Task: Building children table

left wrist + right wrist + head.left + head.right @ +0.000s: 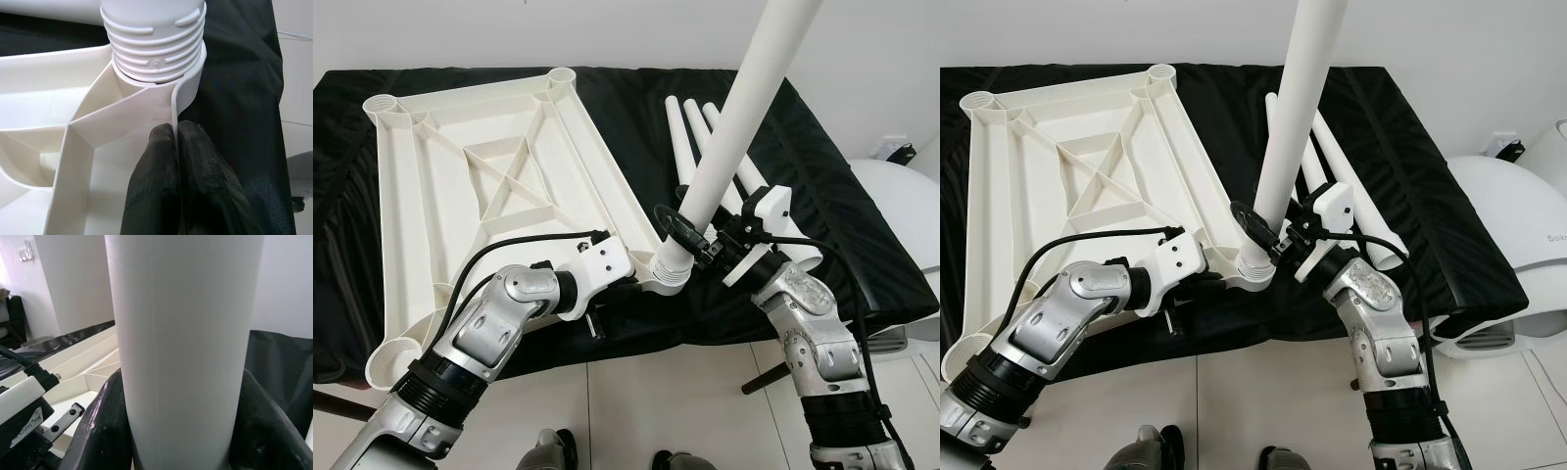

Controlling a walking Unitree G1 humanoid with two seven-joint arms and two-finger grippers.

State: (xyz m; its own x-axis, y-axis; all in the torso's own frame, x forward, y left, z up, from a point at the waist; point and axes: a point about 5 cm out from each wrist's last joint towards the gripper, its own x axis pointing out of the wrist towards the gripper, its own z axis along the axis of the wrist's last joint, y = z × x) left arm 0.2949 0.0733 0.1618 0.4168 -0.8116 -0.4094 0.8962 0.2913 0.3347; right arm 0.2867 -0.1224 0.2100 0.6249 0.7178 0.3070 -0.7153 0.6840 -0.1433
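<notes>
A white tabletop (pixel 489 186) lies upside down on a black cloth (pixel 822 166), filling the left and centre of the frame. At its near corner a table leg (pixel 744 108) stands upright in the socket (threads showing). The right gripper (pixel 690 235) is clamped around the leg's base; the left gripper (pixel 176 161) pinches the tabletop rim just beside the socket. Three spare legs (pixel 690 137) lie behind the standing one, upper centre. A white appliance (pixel 1518 235) sits at right.

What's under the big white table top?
Under the table top lies a black cloth spread over a surface. The loose legs lie on it too. What the cloth covers is hidden.
</notes>
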